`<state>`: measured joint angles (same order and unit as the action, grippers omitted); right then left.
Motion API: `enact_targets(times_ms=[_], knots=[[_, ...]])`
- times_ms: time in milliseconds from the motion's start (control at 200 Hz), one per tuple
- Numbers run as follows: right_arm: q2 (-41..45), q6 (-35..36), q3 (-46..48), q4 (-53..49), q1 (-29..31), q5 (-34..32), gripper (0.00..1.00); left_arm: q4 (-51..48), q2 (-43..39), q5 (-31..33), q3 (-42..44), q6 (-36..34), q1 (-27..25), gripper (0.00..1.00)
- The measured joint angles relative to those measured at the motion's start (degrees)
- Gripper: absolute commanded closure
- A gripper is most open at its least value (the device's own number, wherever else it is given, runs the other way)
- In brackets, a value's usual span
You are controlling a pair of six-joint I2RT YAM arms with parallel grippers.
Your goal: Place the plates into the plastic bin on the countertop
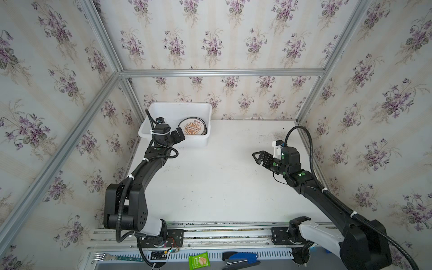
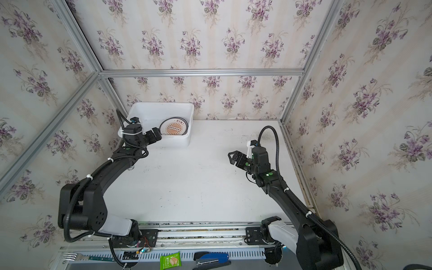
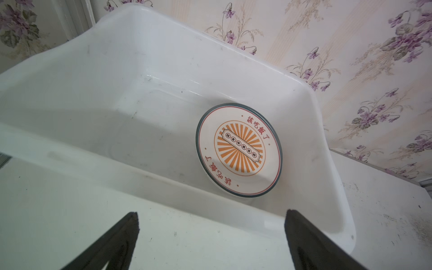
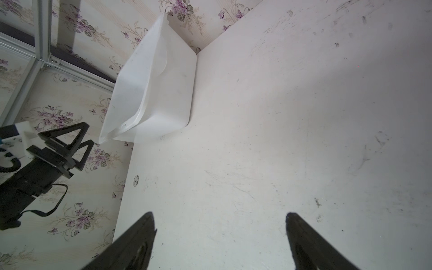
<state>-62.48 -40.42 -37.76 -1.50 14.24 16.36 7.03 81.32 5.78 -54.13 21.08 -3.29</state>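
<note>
- Top views, nearest edge: a fork (image 1: pixel 102 256), a green snack packet (image 1: pixel 199 260) and a blue stapler (image 1: pixel 240 258) lie by the front rail (image 1: pixel 222 233), well apart from the plastic bin (image 1: pixel 177 108).
- My right gripper (image 1: pixel 255 159) hangs over bare countertop (image 1: pixel 222 187), well off the bin's right end and nearer me. Its jaws are wide apart with nothing between them.
- My left gripper (image 3: pixel 211 212) sits at the bin's near wall, jaws spread fully, holding nothing.
- Inside the bin, at its right end, the plates (image 3: pixel 238 149) lie flat. I see an orange sunburst one on top, with dark rims beneath it in both top views.
- Behind the bin is floral wallpaper (image 1: pixel 233 46).
</note>
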Motion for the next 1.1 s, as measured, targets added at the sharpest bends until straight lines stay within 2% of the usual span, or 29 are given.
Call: enact_targets(times_ms=[230,380,545,820,999,1099], knots=[[-2.45,0.92,0.83,3.80,0.00,-1.20,0.10,11.78,-14.23,4.74,19.04,-3.39,0.07,0.01],[-3.63,1.95,1.14,6.43,-0.02,-1.60,0.10,17.59,-19.85,8.22,28.55,-5.03,0.42,0.00],[-4.07,3.43,1.57,7.96,-0.04,-3.85,0.08,19.10,-21.22,9.29,30.42,-5.53,2.93,0.01],[-0.85,7.23,5.66,10.19,-0.07,-12.07,0.06,24.52,-19.96,10.38,33.00,-7.23,4.04,0.01],[2.14,10.27,8.61,12.28,-0.07,-16.15,0.05,31.32,-23.19,9.84,40.17,-11.50,4.70,0.01],[2.54,12.20,9.77,13.88,-0.07,-18.64,0.06,33.27,-22.91,9.01,43.71,-11.91,6.95,0.00]])
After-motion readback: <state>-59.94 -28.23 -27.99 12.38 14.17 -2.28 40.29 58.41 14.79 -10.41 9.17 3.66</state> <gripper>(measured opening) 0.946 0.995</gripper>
